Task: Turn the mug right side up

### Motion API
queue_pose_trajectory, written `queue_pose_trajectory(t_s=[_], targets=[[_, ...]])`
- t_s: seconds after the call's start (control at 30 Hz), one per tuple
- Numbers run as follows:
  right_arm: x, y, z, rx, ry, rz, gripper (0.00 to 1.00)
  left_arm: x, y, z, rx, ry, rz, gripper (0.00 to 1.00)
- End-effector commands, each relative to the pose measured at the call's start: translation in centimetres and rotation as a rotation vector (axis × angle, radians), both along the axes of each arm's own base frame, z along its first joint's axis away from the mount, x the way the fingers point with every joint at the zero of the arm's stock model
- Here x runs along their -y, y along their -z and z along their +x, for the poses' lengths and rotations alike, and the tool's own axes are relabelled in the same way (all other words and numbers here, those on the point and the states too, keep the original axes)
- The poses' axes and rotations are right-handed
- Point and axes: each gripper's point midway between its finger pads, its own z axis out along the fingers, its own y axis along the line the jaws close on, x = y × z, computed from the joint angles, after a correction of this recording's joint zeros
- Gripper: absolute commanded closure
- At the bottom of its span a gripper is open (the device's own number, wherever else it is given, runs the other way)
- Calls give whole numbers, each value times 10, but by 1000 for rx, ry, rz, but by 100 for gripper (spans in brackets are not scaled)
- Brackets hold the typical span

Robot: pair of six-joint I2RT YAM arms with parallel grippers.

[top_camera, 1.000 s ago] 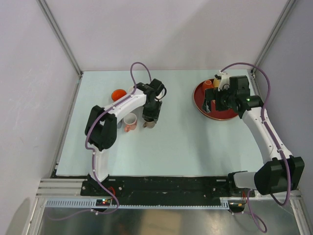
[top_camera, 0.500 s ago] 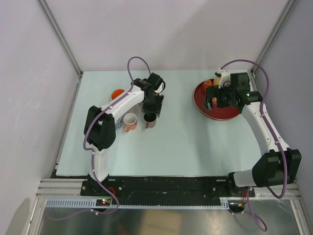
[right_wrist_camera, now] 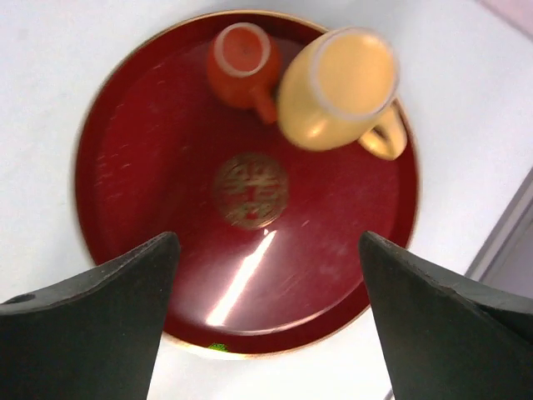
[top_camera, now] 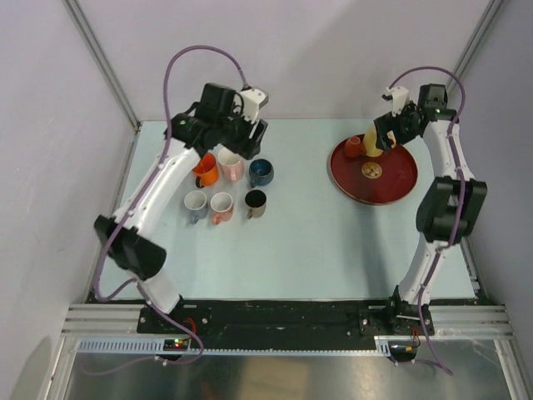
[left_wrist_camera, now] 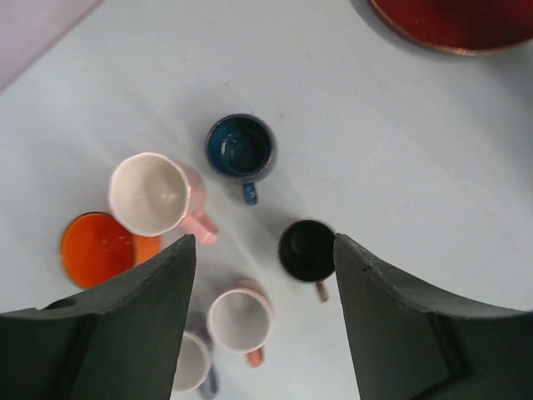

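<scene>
table (top_camera: 316, 242) pale | left gripper (left_wrist_camera: 262, 250) held high, spread, empty | right gripper (right_wrist_camera: 268, 242) above tray (right_wrist_camera: 133, 167), spread

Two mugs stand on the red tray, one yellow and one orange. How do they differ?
The yellow mug is clearly larger than the orange mug. The yellow mug is pale yellow; the orange mug is deep orange-red. The yellow mug's handle points toward the rim of the red tray, the orange mug's toward its middle. Both stand side by side near one edge of the tray.
</scene>
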Motion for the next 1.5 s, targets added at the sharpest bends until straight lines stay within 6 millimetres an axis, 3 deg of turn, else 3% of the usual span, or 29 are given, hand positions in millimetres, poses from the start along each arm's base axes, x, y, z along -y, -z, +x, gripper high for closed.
queue_pose_trajectory(t_s=[0.0,0.17,0.4,0.53,0.73,0.83,0.97,1.17,1.3,1.47], targets=[[23,-1,58,84,-72,-75,5,-26,-17,-32,177,269,177,29],[37,31,112,140,-126,-106,1,-52,6,-57,204,363,320,28],[28,67,142,214,-234,-128,1,-76,28,-62,203,398,465,27],[16,81,138,170,-239,-52,1,-86,22,-40,193,320,454,27],[-4,94,87,-7,-237,74,9,-78,27,-31,153,307,383,28],[-8,90,62,-76,-181,128,11,-69,32,-32,114,294,322,28],[-5,73,45,-99,-50,175,9,-70,32,-29,101,254,318,29],[10,51,69,-24,67,152,6,-86,31,-29,114,213,355,28],[15,69,88,-16,77,95,9,-91,33,-30,107,193,349,28],[20,101,89,-59,83,47,16,-92,32,-31,107,187,347,28]])
